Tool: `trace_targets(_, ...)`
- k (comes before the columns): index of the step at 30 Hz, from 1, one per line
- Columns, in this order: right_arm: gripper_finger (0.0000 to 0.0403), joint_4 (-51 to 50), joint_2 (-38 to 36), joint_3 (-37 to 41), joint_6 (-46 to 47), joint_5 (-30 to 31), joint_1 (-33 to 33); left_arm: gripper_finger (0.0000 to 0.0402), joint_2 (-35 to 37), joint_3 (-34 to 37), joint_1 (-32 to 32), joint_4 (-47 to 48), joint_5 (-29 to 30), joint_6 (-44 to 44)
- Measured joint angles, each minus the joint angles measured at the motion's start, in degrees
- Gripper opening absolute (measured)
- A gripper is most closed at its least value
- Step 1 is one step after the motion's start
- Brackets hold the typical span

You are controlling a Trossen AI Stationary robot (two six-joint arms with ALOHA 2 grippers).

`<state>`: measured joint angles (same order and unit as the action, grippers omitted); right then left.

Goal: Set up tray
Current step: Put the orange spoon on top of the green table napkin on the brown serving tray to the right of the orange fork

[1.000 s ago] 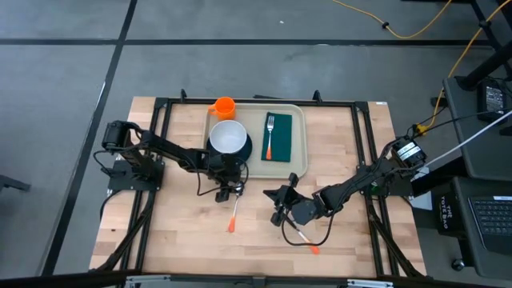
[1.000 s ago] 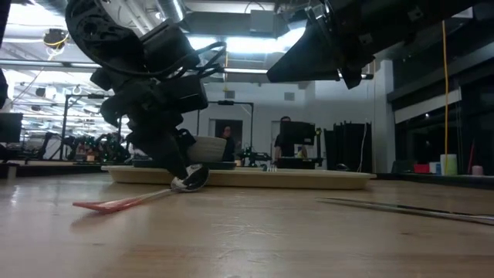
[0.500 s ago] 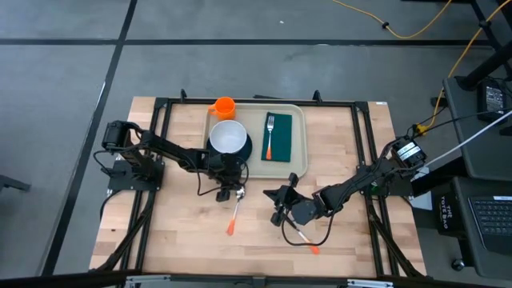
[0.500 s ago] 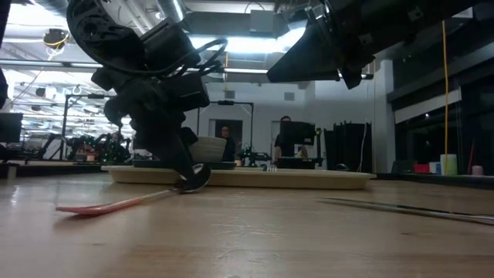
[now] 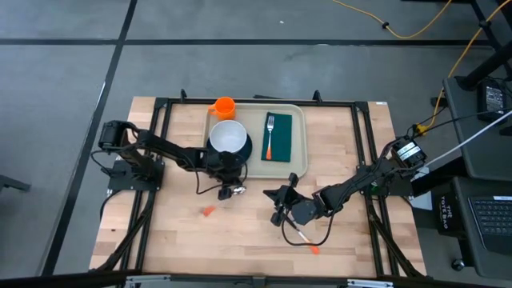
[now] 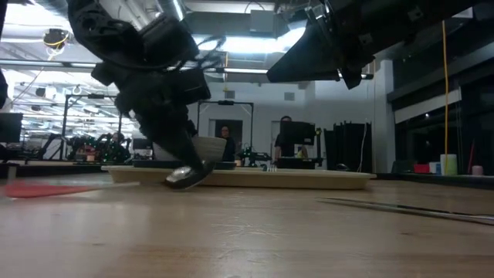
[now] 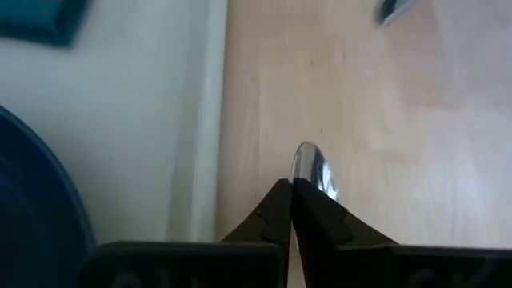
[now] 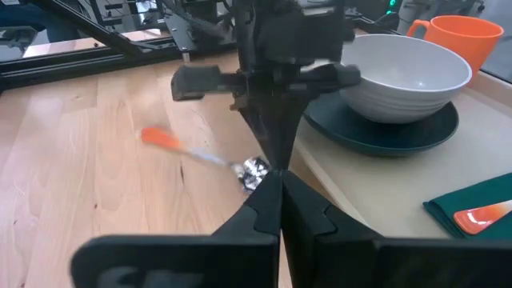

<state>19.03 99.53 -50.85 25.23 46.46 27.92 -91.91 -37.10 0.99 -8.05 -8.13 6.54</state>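
Note:
A spoon with a metal bowl and an orange handle lies on the table just in front of the cream tray. My left gripper is shut on it near the bowl. On the tray stand a white bowl on a dark plate, an orange cup, and a green napkin with a fork. My right gripper hangs shut above the table's middle. A knife with an orange handle lies on the table beside it. My left gripper pinches the spoon's neck just behind the bowl between its two fingers. The fingers come from above and point down. The bowl sticks out past the fingertips, low over the table. The handle's end rests on the wood toward the left edge.
The tray's near rim runs close beside the left fingers. A black frame borders the table on both sides. Bare wood lies along the near edge. People stand in the room behind the table.
My left gripper has shut on the spoon near its bowl. The spoon has turned about on the table. Its orange handle, which pointed at the near edge, has swung toward the left edge. The bowl end has stayed by the tray.

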Motion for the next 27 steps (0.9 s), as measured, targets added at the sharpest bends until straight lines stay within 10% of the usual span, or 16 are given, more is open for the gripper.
trace_targets(11,0.0005,0.00,0.00,0.00,0.02,0.00,0.01,0.0002,15.44,0.00,-0.04,-0.84,1.26,-0.87)
trace_targets(27,0.0005,0.84,0.00,-1.29,-3.16,15.32,-0.22,0.0002,31.18,0.20,0.00,-12.63,24.05,-12.72)
